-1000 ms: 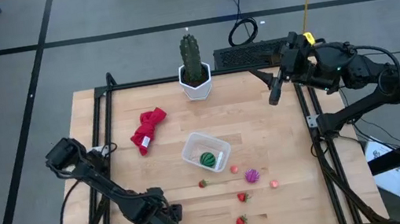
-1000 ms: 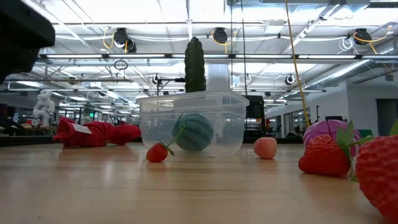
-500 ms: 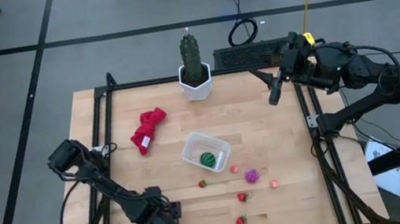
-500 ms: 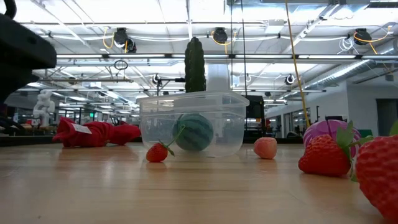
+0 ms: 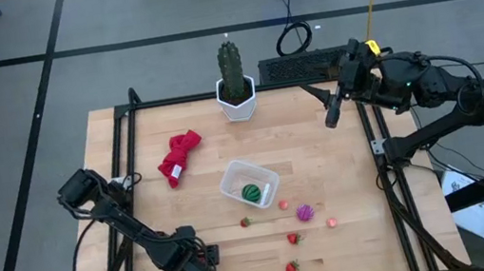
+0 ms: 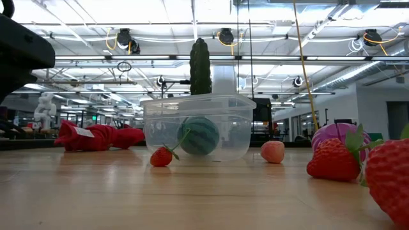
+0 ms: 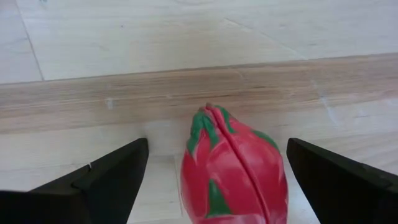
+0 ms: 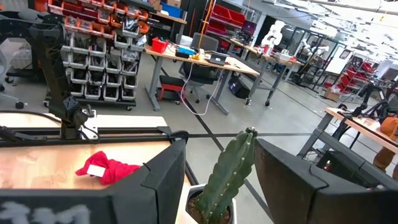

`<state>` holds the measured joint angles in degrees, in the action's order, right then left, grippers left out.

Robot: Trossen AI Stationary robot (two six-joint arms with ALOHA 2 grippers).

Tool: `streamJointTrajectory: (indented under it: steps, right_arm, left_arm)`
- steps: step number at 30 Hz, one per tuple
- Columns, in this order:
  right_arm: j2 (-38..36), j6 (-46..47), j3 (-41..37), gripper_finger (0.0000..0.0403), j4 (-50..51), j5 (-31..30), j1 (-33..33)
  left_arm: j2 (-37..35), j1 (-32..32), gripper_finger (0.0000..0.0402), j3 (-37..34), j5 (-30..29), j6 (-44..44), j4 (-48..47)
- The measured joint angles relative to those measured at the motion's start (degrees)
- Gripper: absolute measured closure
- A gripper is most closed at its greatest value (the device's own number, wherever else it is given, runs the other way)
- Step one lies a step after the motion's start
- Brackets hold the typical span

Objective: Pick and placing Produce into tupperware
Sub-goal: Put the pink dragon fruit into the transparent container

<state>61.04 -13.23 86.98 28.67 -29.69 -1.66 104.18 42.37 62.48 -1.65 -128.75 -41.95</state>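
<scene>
The clear tupperware (image 5: pixel 249 184) stands mid-table with the green striped ball (image 5: pixel 251 193) inside it; both also show in the low view (image 6: pixel 198 128). My left gripper (image 5: pixel 195 269) is low over the near left corner and open. Its fingers stand on either side of a red oval fruit with green scales (image 7: pixel 233 168), with a gap on each side. The fruit lies on the table and is hidden under the gripper in the high view. A purple ball (image 5: pixel 305 213), three strawberries (image 5: pixel 293 238) and pink bits (image 5: pixel 283 204) lie near the tub. My right gripper (image 5: pixel 332 114) hangs open and empty, high over the far right.
A green cactus in a white pot (image 5: pixel 233 84) stands at the far edge, and a red cloth (image 5: pixel 178 157) lies left of the tub. Black frame rails (image 5: pixel 123 172) run along the table's sides. A small strawberry lies between the left gripper and the tub.
My left arm has sunk a little over the near left corner, its gripper staying open around the red oval fruit. Nothing else has moved.
</scene>
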Motion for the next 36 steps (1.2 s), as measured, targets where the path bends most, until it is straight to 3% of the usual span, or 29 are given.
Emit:
streamJointTrajectory:
  steps: [36]
  right_arm:
    - [0.0,-1.0,0.0,0.0220,-0.2,0.0,0.0]
  left_arm:
    - [-0.1,0.0,0.0009,0.0,0.3,1.5,0.2]
